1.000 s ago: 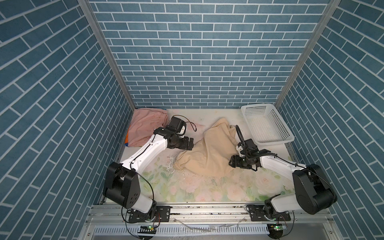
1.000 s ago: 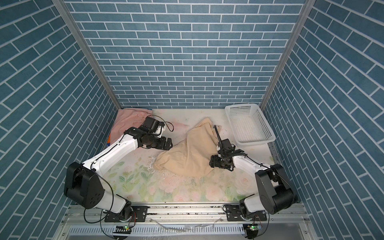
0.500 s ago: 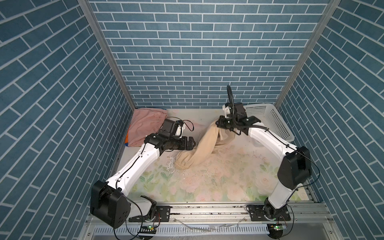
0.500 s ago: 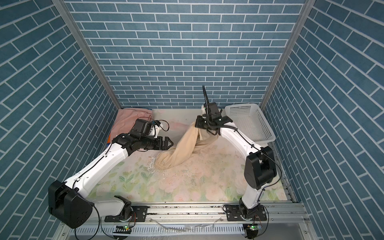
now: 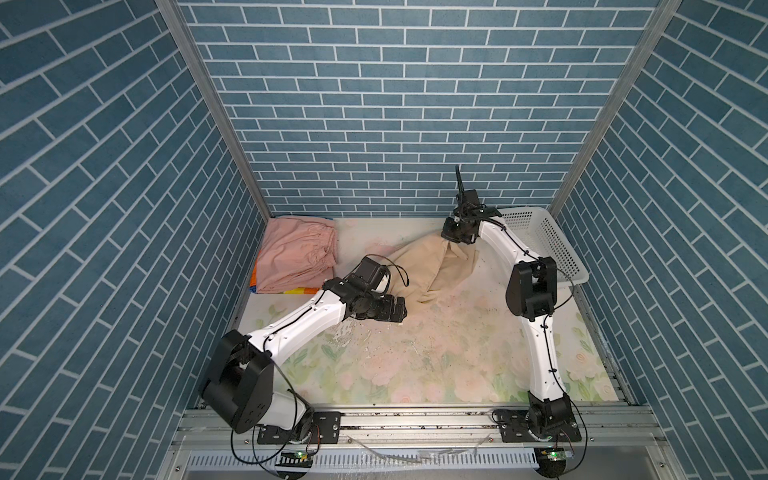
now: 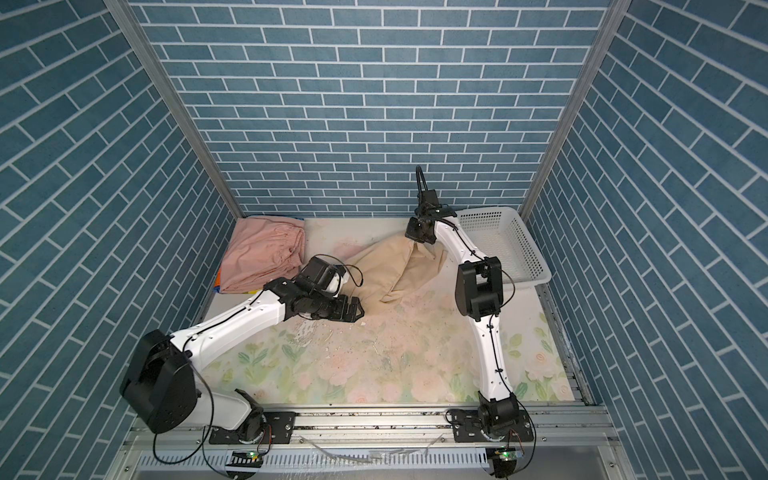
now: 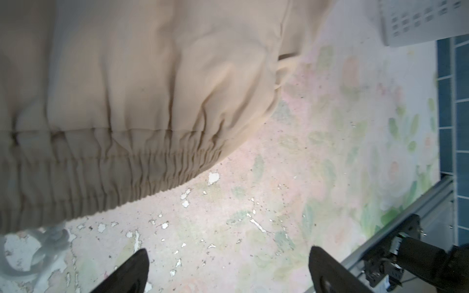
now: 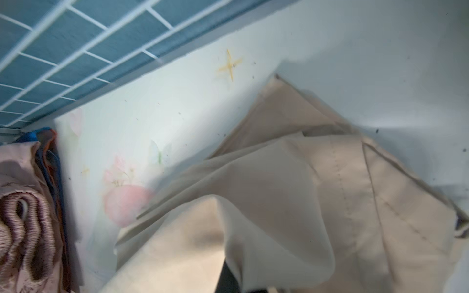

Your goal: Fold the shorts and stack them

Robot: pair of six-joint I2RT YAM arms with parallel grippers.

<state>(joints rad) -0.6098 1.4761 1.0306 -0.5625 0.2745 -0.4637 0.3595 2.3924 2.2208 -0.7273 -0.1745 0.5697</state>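
left wrist view shows our left jaws spread wide and empty over the counter (image 7: 253, 228), the beige shorts (image 7: 127, 88) lying waistband-first just ahead of them. beyond, our right jaws clench the far end raised, we judge to straighten it for folding. left of both, pink shorts (image 5: 297, 259) top the rainbow shorts (image 5: 297, 289).

Left tool (image 5: 401, 310) low, jaws spread wide; right tool (image 5: 452, 237) far back, pointing down, jaws clamped
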